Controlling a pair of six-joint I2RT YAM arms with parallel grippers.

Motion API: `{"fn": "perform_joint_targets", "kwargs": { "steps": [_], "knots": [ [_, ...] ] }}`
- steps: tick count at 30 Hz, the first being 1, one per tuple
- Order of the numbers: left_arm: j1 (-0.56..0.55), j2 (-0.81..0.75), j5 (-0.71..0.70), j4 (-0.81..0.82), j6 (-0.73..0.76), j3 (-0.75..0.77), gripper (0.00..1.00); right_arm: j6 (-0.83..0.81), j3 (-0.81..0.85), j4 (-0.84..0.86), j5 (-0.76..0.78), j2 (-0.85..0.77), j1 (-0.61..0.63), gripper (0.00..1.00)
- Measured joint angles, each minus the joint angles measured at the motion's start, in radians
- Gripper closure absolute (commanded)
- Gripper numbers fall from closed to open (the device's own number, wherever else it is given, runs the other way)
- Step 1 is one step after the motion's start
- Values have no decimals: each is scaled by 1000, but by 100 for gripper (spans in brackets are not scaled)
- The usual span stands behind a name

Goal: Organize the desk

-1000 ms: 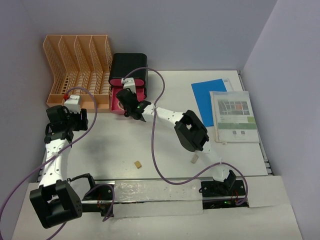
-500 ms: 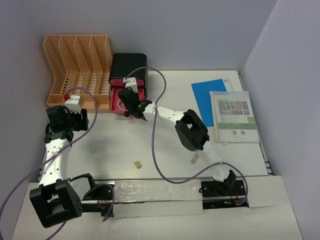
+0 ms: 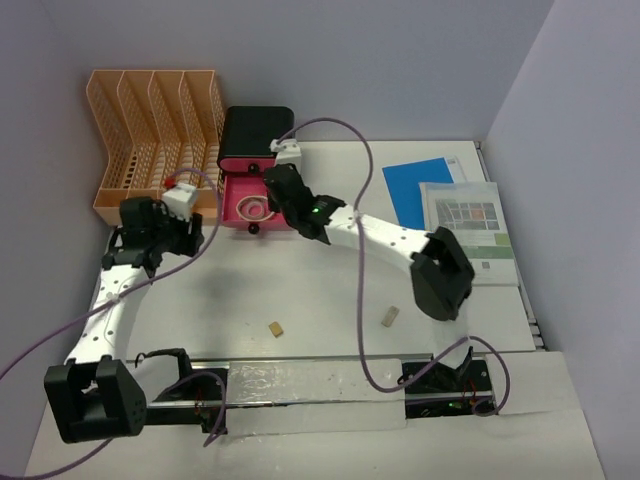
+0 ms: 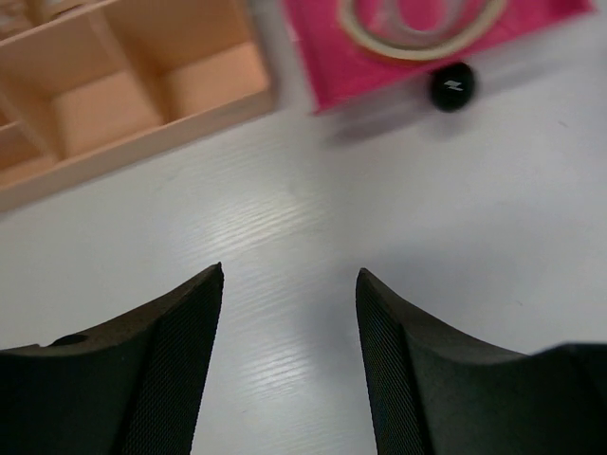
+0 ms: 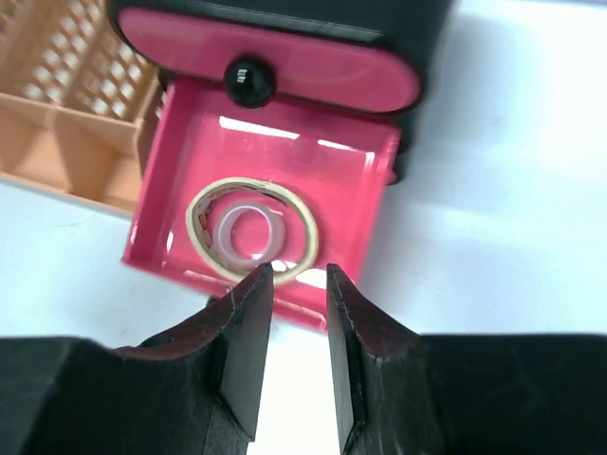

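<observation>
As seen from the top view, the desk (image 3: 300,285) was white and grey-rimmed, and lay under both arms and everything else.
- Far left corner: peach rack (image 3: 150,140), with a black box (image 3: 257,135) just beside it.
- Lower pink drawer (image 3: 236,190) of the box: pulled out, with a tape roll (image 3: 256,210) lying flat inside.
- Far right: blue sheet (image 3: 415,190), with a leaflet (image 3: 468,232) overlapping its near edge.
- Two small blocks (image 3: 274,328) lay near the arm bases, well apart from each other.
- Left gripper (image 3: 192,228): near the rack's front.
- Right gripper (image 3: 278,188): at the open drawer's right side.

Left wrist view: the fingers (image 4: 180,351) were spread wide with nothing between them – only bare desk showed in the gap. Rack at upper left, drawer front and its black knob (image 4: 450,85) at upper right.

Right wrist view: the fingers (image 5: 242,351) stood a narrow gap apart and pinched nothing. Their tips were above the drawer's near edge, with the tape roll just beyond. The upper drawer (image 5: 285,57) was shut. The rack was at the left and white desk at the right.
</observation>
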Motion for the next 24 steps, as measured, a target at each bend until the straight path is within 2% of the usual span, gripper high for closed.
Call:
{"fn": "perform_joint_targets", "kwargs": {
  "steps": [7, 9, 13, 17, 24],
  "knots": [
    [-398, 26, -74, -20, 30, -21, 35, 46, -361, 142, 53, -348, 0, 63],
    [-472, 75, -111, -14, 24, -21, 35, 66, -453, 172, 81, -416, 0, 63],
    [-519, 196, -211, 54, -32, -24, 34, 131, -653, 214, 157, -513, 0, 63],
    [-543, 262, -289, 192, -103, -39, 34, 201, -831, 248, 233, -613, 0, 63],
    [-554, 408, -385, 402, -201, -39, 35, 270, -967, 296, 358, -780, 0, 63]
  ]
}}
